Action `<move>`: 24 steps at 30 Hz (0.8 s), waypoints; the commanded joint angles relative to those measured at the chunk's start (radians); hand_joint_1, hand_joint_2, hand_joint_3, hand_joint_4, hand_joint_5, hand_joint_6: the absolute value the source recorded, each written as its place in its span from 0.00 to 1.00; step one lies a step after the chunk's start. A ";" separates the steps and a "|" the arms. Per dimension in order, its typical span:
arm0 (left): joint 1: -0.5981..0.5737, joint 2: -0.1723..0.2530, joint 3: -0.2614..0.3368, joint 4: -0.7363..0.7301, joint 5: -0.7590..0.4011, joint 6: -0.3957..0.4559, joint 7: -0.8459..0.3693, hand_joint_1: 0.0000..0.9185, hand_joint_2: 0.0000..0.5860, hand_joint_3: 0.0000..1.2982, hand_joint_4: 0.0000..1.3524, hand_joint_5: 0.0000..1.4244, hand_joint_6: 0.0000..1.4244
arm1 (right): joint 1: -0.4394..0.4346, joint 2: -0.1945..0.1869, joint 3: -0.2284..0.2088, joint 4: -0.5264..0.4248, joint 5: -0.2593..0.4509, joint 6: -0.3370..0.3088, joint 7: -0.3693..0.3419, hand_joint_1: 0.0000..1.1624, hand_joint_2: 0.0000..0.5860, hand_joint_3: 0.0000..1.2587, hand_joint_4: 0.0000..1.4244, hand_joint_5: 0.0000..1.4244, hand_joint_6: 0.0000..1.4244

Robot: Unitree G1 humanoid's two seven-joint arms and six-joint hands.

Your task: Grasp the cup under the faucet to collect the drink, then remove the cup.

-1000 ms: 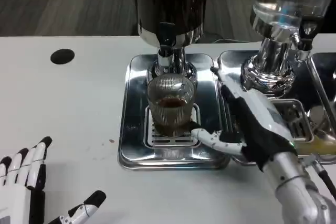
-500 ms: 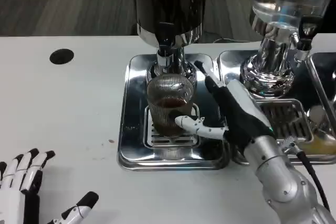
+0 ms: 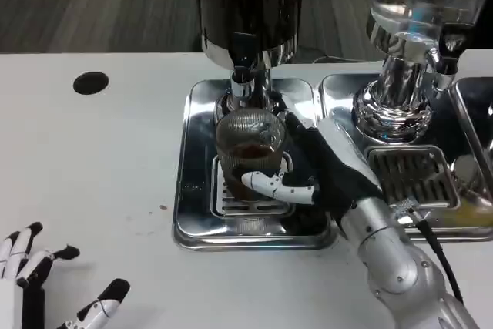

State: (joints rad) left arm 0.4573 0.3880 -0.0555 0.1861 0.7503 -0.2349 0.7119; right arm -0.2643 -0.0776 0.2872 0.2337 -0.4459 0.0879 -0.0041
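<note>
A ribbed glass cup [image 3: 243,146] holding some dark drink stands on the grate of the silver drip tray [image 3: 194,190], right under the faucet [image 3: 243,75] of the dark dispenser [image 3: 246,1]. My right hand [image 3: 323,171] reaches around the cup from the right. Its thumb lies across the cup's front and its fingers [image 3: 295,126] reach behind the right side, still open. My left hand [image 3: 35,283] rests at the table's near left corner, fingers apart and holding nothing.
A second dispenser [image 3: 420,5] with a clear tank stands to the right on its own drip tray [image 3: 462,217]. A black round hole [image 3: 92,82] marks the table at the far left. Bare white table lies left of the trays.
My right hand has slid a little further left around the cup, thumb now further across its front. The left hand has drawn back toward the lower left corner.
</note>
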 commanded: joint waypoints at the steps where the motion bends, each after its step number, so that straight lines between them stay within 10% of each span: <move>1: 0.004 0.014 0.014 0.012 -0.015 -0.019 0.008 0.00 0.18 0.37 0.00 0.07 0.03 | -0.022 0.012 -0.001 0.031 0.006 -0.030 -0.036 0.62 0.33 0.00 0.00 0.00 0.10; 13: 0.005 0.016 0.023 0.023 -0.023 -0.027 0.006 0.00 0.18 0.39 0.00 0.07 0.03 | -0.048 0.023 0.008 0.107 0.008 -0.060 -0.056 0.63 0.33 0.00 0.01 0.01 0.12; 24: 0.007 0.024 0.033 0.012 -0.040 -0.032 0.004 0.00 0.17 0.41 0.00 0.07 0.03 | -0.053 0.041 0.007 0.148 0.000 -0.089 -0.125 0.67 0.31 0.18 0.23 0.16 0.23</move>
State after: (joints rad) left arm 0.4599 0.3960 -0.0372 0.2006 0.7165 -0.2549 0.7120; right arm -0.3036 -0.0431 0.2945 0.3698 -0.4435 0.0178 -0.1044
